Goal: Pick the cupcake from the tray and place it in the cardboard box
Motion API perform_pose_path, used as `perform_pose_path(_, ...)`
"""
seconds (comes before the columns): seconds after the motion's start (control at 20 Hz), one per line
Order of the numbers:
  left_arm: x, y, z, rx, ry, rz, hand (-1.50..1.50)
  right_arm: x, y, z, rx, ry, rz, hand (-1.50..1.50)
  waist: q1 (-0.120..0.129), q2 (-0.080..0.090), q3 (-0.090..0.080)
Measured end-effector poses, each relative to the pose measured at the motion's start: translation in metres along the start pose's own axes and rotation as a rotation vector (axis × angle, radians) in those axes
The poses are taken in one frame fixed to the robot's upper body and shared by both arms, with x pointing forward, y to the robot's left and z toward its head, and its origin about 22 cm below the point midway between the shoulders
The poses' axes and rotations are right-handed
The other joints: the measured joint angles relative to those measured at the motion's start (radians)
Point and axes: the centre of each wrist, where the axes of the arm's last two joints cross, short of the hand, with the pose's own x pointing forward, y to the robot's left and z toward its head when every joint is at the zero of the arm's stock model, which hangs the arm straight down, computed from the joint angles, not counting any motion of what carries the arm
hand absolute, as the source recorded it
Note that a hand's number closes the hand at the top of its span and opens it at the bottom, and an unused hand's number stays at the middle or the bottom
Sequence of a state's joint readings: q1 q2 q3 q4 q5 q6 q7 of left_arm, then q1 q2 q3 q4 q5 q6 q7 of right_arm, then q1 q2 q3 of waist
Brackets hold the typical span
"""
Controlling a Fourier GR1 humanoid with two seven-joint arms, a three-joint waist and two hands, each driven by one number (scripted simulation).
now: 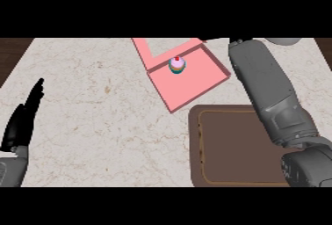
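The cupcake (177,64) already sits in the pink box (211,81), at eleven o'clock from the brown tray (198,145). The right hand is out of view. The left hand (23,118) rests open at nine o'clock. Withdraw the right arm (269,94) upward, clear of the box walls.

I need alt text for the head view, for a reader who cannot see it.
A cupcake sits inside an open pink box on a marble counter, beyond a brown tray. The left hand rests open at the left edge; the right forearm crosses the tray.
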State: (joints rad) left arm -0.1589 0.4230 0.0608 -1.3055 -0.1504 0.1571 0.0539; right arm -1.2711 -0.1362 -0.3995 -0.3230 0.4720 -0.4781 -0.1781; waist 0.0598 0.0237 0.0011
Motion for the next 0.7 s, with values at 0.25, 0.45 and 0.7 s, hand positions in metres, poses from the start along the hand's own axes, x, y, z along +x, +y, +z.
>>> perform_pose_path(0.25, -0.007, -0.001, 0.002, 0.011, 0.021, 0.001, 0.0, -0.028, -0.037, -0.007, -0.033, 0.007, -0.068, -1.5, -0.024, -0.009, 0.0)
perform_pose_path(0.45, -0.011, 0.003, 0.006, 0.021, 0.038, -0.004, 0.0, -0.048, -0.072, -0.01, -0.062, 0.033, -0.081, -1.5, -0.041, -0.017, -0.001)
perform_pose_path(0.7, -0.017, 0.008, 0.015, 0.028, 0.05, -0.003, 0.0, -0.08, -0.122, -0.005, -0.071, 0.047, -0.065, -1.5, -0.056, -0.024, -0.001)
